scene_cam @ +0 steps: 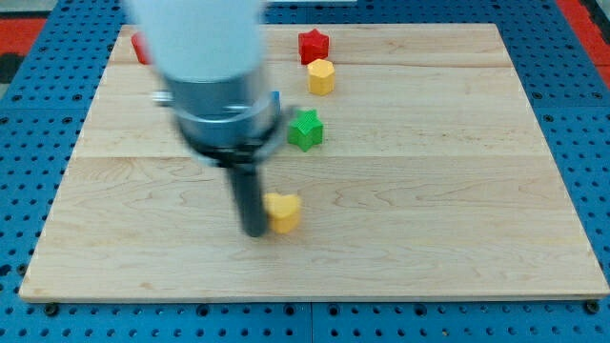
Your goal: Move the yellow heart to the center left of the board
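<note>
The arm ends in a dark rod with no jaws, so the end effector has no open or closed state and holds nothing. The tip (254, 230) rests on the wooden bench (457, 191), touching the left side of the yellow heart (283, 211). The yellow heart lies slightly left of the bench's middle and toward the view's bottom. A green star (306, 130) lies above it in the view. Farther toward the view's top, a yellow hexagonal block (321, 76) lies just below a red star (313, 45). A red block (140, 47) and a blue block (275, 99) are mostly hidden behind the blurred arm housing; their shapes cannot be determined.
</note>
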Tool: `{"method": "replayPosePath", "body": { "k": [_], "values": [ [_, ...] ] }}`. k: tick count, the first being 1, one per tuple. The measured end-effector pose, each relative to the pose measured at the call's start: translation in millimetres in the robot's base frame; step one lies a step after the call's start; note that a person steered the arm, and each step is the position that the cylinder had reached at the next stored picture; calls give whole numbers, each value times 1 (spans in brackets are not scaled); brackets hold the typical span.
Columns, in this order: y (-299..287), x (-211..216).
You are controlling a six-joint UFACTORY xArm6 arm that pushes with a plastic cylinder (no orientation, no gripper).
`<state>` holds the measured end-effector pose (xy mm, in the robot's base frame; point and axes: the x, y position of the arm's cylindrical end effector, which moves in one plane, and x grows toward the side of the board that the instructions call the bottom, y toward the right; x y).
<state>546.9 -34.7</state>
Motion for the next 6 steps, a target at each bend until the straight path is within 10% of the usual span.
{"method": "replayPosePath", "body": {
  "k": [2, 6],
  "values": [
    [84, 30],
    [1, -29]
  ]
}}
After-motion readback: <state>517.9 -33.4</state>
